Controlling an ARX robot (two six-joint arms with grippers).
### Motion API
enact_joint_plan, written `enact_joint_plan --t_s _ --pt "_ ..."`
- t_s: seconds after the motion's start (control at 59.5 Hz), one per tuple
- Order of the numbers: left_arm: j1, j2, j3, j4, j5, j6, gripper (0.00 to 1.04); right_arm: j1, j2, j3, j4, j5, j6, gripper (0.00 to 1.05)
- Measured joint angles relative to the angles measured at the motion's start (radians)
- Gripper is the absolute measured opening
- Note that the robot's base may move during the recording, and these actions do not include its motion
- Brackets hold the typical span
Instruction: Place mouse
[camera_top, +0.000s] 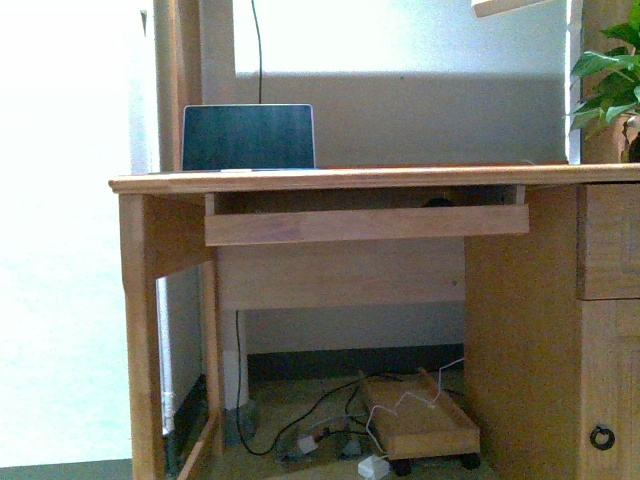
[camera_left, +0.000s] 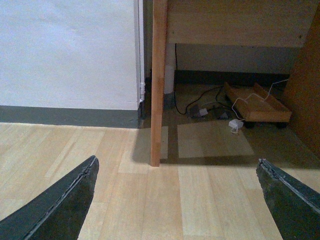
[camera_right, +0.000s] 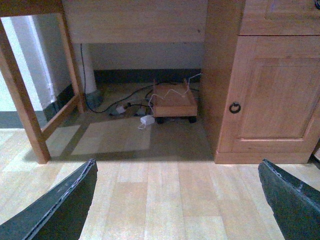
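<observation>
In the front view, a small dark domed shape (camera_top: 437, 202) peeks over the front board of the desk's pull-out tray (camera_top: 365, 224), just under the desk top (camera_top: 400, 178). It may be the mouse, but most of it is hidden. My left gripper (camera_left: 176, 161) is open and empty, low over the wooden floor in front of the desk's left leg (camera_left: 158, 80). My right gripper (camera_right: 176, 162) is open and empty, low over the floor in front of the desk's knee space. Neither arm shows in the front view.
A dark laptop (camera_top: 248, 137) stands open at the left of the desk top. A plant (camera_top: 610, 80) is at the right. A cupboard door with a ring pull (camera_right: 235, 107) closes the desk's right side. Under the desk are a wheeled wooden board (camera_right: 173, 102) and cables (camera_right: 135, 107).
</observation>
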Motion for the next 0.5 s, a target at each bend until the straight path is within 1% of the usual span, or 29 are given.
enact_joint_plan --t_s 0.504 --pt "0.000 0.000 0.000 0.000 0.000 0.000 0.97 0.000 0.000 0.000 0.000 0.000 0.000 0.97"
